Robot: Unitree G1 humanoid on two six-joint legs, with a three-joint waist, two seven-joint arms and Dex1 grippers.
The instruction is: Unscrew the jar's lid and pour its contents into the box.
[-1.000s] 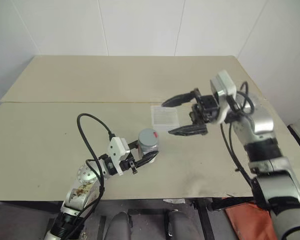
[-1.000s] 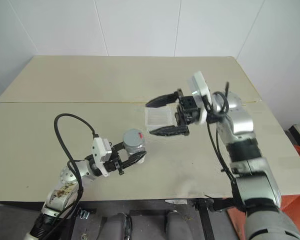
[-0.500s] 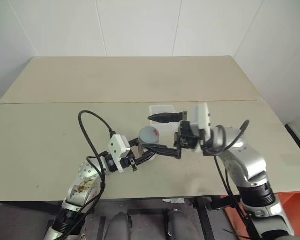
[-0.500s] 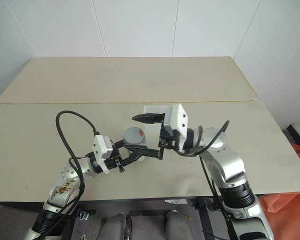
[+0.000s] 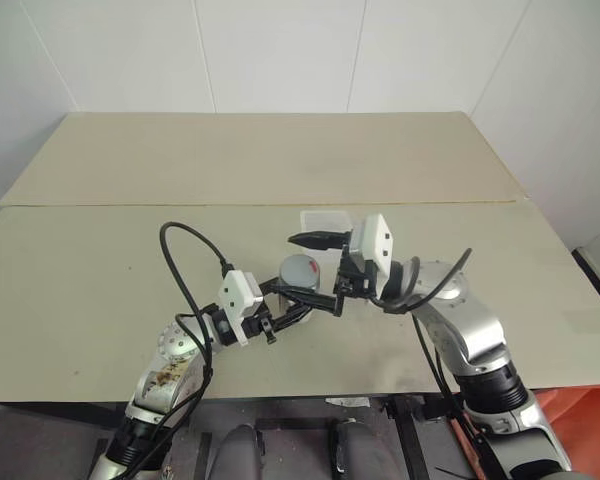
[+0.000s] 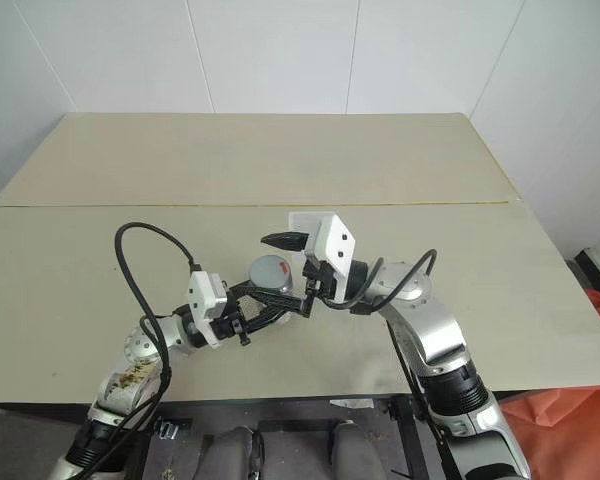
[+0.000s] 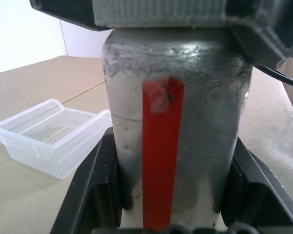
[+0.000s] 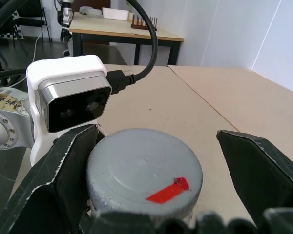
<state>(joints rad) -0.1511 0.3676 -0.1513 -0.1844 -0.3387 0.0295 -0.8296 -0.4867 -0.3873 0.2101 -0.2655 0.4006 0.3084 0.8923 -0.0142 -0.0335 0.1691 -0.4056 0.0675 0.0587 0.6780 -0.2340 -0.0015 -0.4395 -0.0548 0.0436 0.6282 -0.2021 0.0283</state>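
Observation:
The jar, grey with a red strip on its side, stands upright above the table, and my left gripper is shut on its body. Its grey lid with a red mark sits on top. My right gripper is open and level with the lid, one finger on each side. One fingertip is close to the lid's rim and the other stands well apart. The clear box lies on the table just beyond the jar, partly behind my right gripper, and the box is empty.
The beige table has a seam running across it behind the box. A black cable loops up from my left arm. Walls stand close behind and to the right of the table.
My right gripper has swung in from the right, down and to the left, and now straddles the lid with open fingers. The left gripper has held the jar still.

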